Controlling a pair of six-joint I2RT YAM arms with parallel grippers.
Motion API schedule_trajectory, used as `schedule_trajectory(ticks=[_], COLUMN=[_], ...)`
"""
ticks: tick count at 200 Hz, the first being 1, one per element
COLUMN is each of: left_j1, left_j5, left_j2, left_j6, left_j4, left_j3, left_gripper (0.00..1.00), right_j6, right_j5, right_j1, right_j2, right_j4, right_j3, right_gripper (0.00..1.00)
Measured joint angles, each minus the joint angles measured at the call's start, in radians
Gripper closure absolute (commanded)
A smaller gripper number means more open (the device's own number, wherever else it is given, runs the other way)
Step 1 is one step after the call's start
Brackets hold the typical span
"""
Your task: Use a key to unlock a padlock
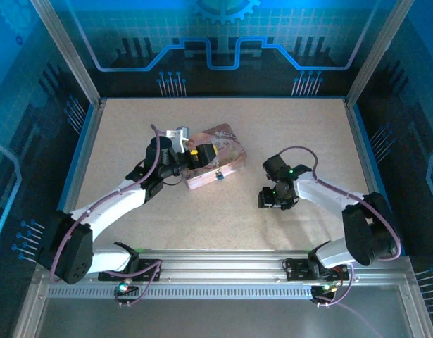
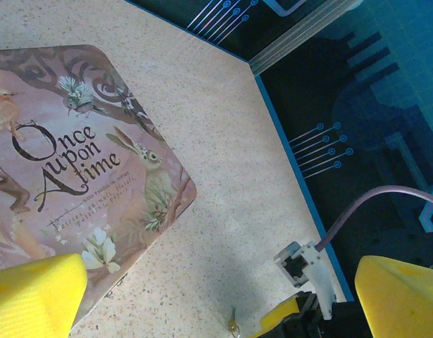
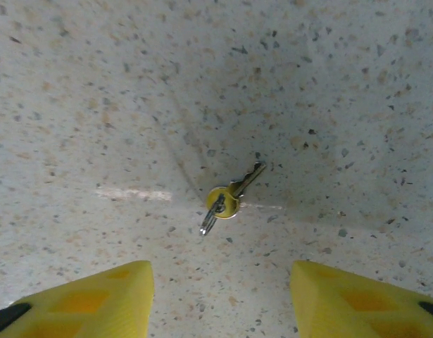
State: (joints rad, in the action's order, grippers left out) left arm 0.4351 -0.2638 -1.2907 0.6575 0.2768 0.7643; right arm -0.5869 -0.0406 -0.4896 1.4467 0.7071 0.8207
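**Status at inspection: both arms out, nothing held**

Top external view. The pink tin (image 1: 215, 156) lies at mid-counter (image 1: 132, 141), set at an angle. The left gripper (image 1: 193, 158) is at the tin's left end, over the lid. The padlock (image 1: 220, 176) appears as a small bluish item at the tin's near long side, apparently touching it. How it is attached cannot be determined at this size. The right gripper (image 1: 274, 199) points down at bare counter to the right of the tin, well apart from it.

Left wrist view. The tin's illustrated lid reads "Once Upon a time". The left gripper stands wide. One yellow finger (image 2: 33, 296) overlaps the lid's near corner, and the other is well clear of the tin, in front of the dark wall panel. Nothing is clamped between them. A small metal item (image 2: 232, 326) sits on the counter at the bottom edge, too small to identify.

Right wrist view. The key (image 3: 230, 197) lies flat on the speckled counter. It has a round brass-coloured head, one thin blade pointing up-right and a second sliver pointing down-left. The right gripper's yellow fingers (image 3: 96, 299) stand apart, one on either side, with the key ahead of the gap between them. Neither finger touches the key, and the gripper holds nothing.
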Motion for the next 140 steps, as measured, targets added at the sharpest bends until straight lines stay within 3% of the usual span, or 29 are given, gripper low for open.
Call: schedule_trajectory(ticks=[140], left_j1=[0.000], left_j5=[0.001], left_j2=[0.000], left_j6=[0.003], left_j4=[-0.002], left_j3=[0.000], left_gripper=[0.01], right_j6=[0.002], right_j5=[-0.083], right_j1=[-0.041], right_j2=[0.104], right_j4=[-0.018], right_j3=[0.028], right_gripper=[0.66])
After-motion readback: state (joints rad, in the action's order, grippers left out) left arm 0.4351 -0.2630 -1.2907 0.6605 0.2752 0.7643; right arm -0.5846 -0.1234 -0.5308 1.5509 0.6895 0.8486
